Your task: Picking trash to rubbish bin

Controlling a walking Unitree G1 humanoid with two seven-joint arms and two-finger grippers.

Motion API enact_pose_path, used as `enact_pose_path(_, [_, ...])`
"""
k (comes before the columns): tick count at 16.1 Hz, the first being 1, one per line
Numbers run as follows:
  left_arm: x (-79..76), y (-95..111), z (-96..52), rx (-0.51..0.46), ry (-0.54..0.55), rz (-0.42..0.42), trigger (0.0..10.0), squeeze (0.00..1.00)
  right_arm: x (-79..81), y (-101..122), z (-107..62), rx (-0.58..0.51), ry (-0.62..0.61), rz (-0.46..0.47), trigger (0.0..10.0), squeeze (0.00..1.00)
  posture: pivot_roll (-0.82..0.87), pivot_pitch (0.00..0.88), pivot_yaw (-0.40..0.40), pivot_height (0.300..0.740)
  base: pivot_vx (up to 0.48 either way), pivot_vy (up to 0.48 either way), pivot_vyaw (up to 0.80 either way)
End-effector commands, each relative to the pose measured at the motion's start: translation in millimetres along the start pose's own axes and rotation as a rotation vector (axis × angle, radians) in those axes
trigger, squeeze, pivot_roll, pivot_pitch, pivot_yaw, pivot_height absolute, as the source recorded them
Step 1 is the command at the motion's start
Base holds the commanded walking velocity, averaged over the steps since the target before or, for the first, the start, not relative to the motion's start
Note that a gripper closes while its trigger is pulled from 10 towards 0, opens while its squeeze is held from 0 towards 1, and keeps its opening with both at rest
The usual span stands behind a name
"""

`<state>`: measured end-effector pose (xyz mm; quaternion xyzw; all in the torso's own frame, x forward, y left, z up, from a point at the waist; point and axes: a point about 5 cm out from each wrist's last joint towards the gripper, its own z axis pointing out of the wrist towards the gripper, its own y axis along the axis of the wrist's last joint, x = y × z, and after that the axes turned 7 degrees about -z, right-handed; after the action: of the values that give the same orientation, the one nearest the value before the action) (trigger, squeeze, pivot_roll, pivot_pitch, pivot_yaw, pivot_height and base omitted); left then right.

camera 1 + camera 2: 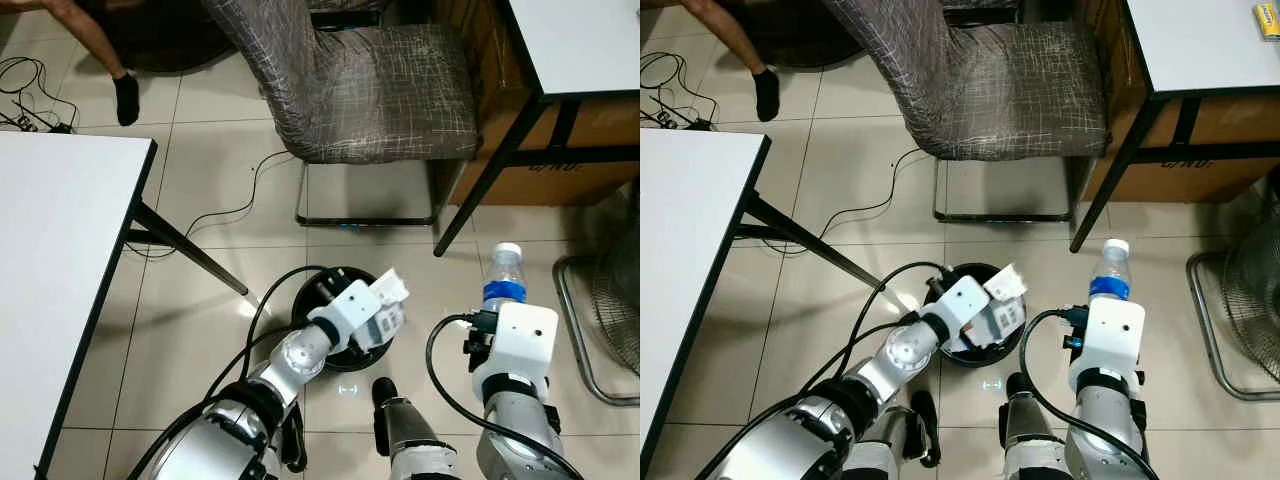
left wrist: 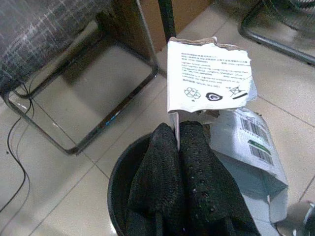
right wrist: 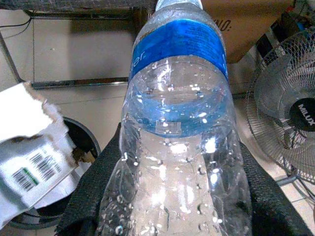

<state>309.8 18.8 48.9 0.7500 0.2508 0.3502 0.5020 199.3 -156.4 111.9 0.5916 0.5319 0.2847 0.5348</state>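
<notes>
A round black rubbish bin (image 1: pixel 322 291) stands on the tiled floor in front of me. My left gripper (image 2: pixel 178 147) is shut on a torn white cardboard box (image 2: pixel 209 76) with a barcode, held over the bin's rim (image 2: pixel 118 172). The same box (image 1: pixel 388 296) sits at the bin's right side in the left eye view. My right gripper (image 3: pixel 172 196) is shut on a clear plastic water bottle (image 3: pixel 179 98) with a blue label, held tilted forward to the right of the bin. The bottle (image 1: pixel 503 273) pokes up above the white wrist.
A grey chair (image 1: pixel 350 80) on a metal frame stands just beyond the bin. A white table (image 1: pixel 50 270) is on the left, and a desk (image 1: pixel 580 40) with a cardboard box is at the back right. A fan (image 1: pixel 605 310) lies at the right. A person's foot (image 1: pixel 127 98) is at the far left.
</notes>
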Motion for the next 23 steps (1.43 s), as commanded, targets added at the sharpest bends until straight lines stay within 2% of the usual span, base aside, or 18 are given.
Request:
enact_pose_path(1, [-4.5, -7, -2.6, 0.022, 0.008, -0.027, 10.0, 0.00, 6.6, -4, -7.7, 0.051, 0.004, 0.069, 10.0, 0.00, -0.14, 0.366, 0.097, 0.740, 0.000, 0.000, 0.00])
enact_pose_path(4, [-2.1, 6, 2.9, -0.026, 0.047, -0.058, 10.0, 0.00, 6.3, -3, -8.4, 0.049, 0.004, 0.062, 10.0, 0.00, -0.14, 0.371, 0.096, 0.740, 0.000, 0.000, 0.00])
enact_pose_path(6, [0.2, 12, 5.1, -0.047, 0.073, -0.049, 10.0, 0.00, 6.5, -3, -9.0, 0.049, 0.005, 0.060, 10.0, 0.00, -0.14, 0.372, 0.095, 0.740, 0.000, 0.000, 0.00])
enact_pose_path(14, [25.5, 11, 4.1, -0.014, 0.174, -0.032, 10.0, 0.00, 8.9, -2, -7.5, 0.042, 0.019, 0.049, 10.0, 0.00, -0.14, 0.375, 0.090, 0.740, 0.000, 0.000, 0.00])
enact_pose_path(20, [29.3, 8, 2.7, 0.001, 0.188, -0.024, 10.0, 0.00, 8.5, -2, -8.4, 0.040, 0.021, 0.044, 10.0, 0.00, -0.14, 0.374, 0.090, 0.740, 0.000, 0.000, 0.00])
enact_pose_path(21, [29.6, 7, 2.6, 0.004, 0.182, -0.051, 10.0, 0.88, 8.5, -2, -8.3, 0.040, 0.021, 0.044, 10.0, 0.00, -0.14, 0.374, 0.090, 0.740, 0.000, 0.000, 0.00])
enact_pose_path(22, [30.2, 7, 2.4, 0.004, 0.184, -0.053, 10.0, 1.00, 8.3, -2, -8.5, 0.040, 0.021, 0.043, 10.0, 0.00, -0.14, 0.373, 0.089, 0.740, 0.000, 0.000, 0.00])
enact_pose_path(23, [32.1, 7, 2.2, 0.004, 0.194, -0.047, 10.0, 1.00, 8.1, -2, -8.6, 0.039, 0.022, 0.041, 10.0, 0.00, -0.14, 0.373, 0.090, 0.740, 0.000, 0.000, 0.00])
